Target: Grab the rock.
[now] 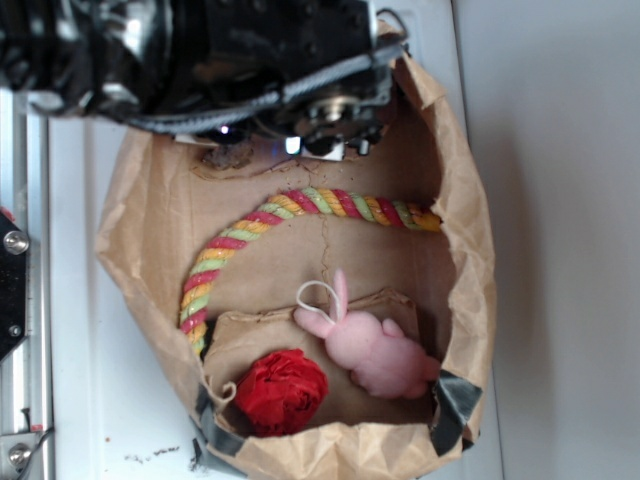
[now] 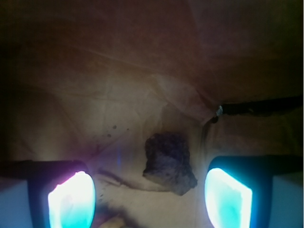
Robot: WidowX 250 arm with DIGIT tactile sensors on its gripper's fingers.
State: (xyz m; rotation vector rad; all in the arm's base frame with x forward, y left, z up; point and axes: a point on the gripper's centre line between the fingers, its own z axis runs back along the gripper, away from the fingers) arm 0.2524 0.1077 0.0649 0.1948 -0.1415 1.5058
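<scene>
Down in the paper bag (image 1: 465,230) now, wrist view looking straight at the rock (image 2: 169,162). Sitting on the bag floor between the two glowing fingertips (image 2: 71,199), a touch toward the right-hand one, just past them at about twelve o'clock from the gripper (image 2: 149,197). Spread wide, nothing held. Long axis running roughly from eleven to five o'clock, so slanted across the closing line. Probably wants a short push forward before closing. Small, dark brown-grey, rough and lumpy, angular at the lower corner. From outside, barely peeking out under the arm at the bag's far end. Well apart from the rope (image 1: 280,225), pink bunny (image 1: 375,345) and red ball (image 1: 282,392).
</scene>
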